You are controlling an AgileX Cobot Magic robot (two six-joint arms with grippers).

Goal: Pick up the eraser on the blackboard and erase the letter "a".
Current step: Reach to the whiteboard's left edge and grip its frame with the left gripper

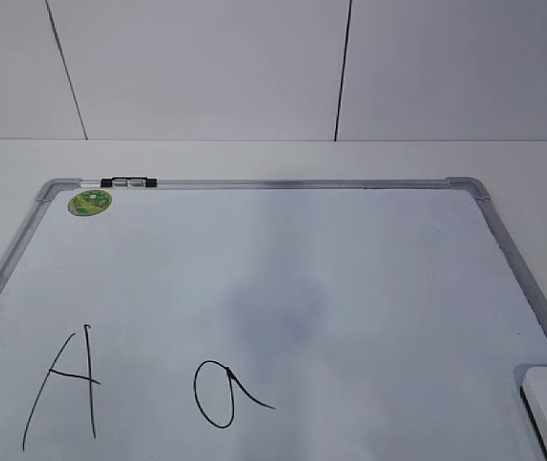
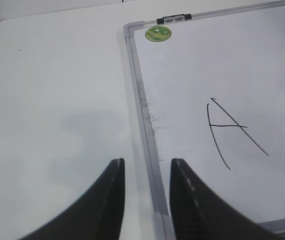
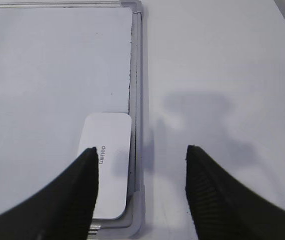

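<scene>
eraser parked in the board's corner, both grippers hovering

dark fingers (image 3: 90, 165) of the right gripper (image 3: 141, 155) fill the bottom of the right wrist view, spread wide and holding nothing. between and just below them lies the eraser (image 3: 107, 155), flat on the blackboard (image 1: 254, 259), tucked against the grey frame in its near right corner. in the exterior view only the eraser's end shows at the lower right edge. the letter "a" (image 1: 224, 394) sits near the board's front edge, well apart from the eraser, with the capital "A" (image 1: 62, 384) to its left. a green sticker (image 1: 89, 202) marks the far left corner. the left gripper (image 2: 147, 162) hovers over the board's left frame, its fingers a narrow gap apart, empty.
</scene>
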